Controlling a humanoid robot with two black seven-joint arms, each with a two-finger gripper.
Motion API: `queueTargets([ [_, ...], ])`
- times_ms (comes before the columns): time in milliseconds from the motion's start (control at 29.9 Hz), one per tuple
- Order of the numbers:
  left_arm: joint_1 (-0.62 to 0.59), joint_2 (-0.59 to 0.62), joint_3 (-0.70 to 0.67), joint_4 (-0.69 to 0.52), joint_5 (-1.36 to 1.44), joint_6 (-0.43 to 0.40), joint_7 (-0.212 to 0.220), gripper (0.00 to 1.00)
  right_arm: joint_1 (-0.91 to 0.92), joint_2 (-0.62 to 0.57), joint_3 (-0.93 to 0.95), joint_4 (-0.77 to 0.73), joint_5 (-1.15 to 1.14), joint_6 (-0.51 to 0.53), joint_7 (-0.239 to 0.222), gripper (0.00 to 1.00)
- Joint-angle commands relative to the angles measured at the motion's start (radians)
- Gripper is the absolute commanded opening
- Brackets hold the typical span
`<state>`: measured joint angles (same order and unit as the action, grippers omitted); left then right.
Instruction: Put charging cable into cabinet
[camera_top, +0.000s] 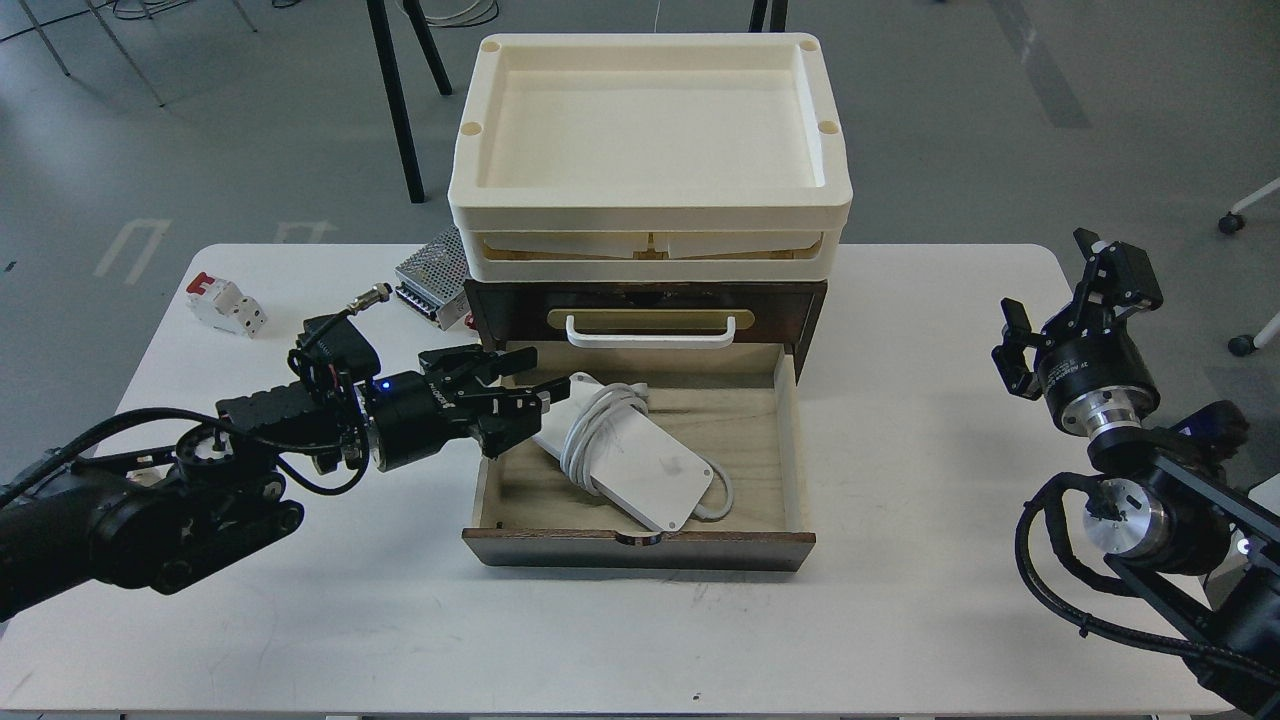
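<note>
Cable (640, 455) is seen lying in open drawer (790, 440) just right of L gripper (525, 385), jaws spread; R gripper (1060, 290) spread, well apart.

Bright, even overhead light, soft shadows, sharp focus

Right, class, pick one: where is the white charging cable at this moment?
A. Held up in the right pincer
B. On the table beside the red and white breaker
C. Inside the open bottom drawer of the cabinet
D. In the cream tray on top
C: the charging cable lies on the wooden floor of the pulled-out drawer of the cabinet, with the left pincer at the cable's end.
</note>
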<state>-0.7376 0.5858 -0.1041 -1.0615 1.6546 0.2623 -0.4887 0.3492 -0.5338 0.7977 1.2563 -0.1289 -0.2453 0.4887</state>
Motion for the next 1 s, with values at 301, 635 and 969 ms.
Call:
queueTargets([
  [301, 0.104, 0.193, -0.025, -0.015, -0.504, 0.008, 0.000, 0.77, 0.004, 0.000, -0.015, 0.002, -0.015, 0.004, 0.000, 0.99],
  [635, 0.138, 0.151, -0.080, 0.063, -1.185, -0.018, 0.000, 0.79, 0.008, 0.029, -0.018, 0.003, -0.084, 0.006, 0.000, 0.99],
  [969, 0.138, 0.009, -0.368, 0.210, -1.322, -0.265, 0.000, 0.81, 0.001, 0.044, 0.003, 0.000, -0.138, 0.008, 0.000, 0.99],
])
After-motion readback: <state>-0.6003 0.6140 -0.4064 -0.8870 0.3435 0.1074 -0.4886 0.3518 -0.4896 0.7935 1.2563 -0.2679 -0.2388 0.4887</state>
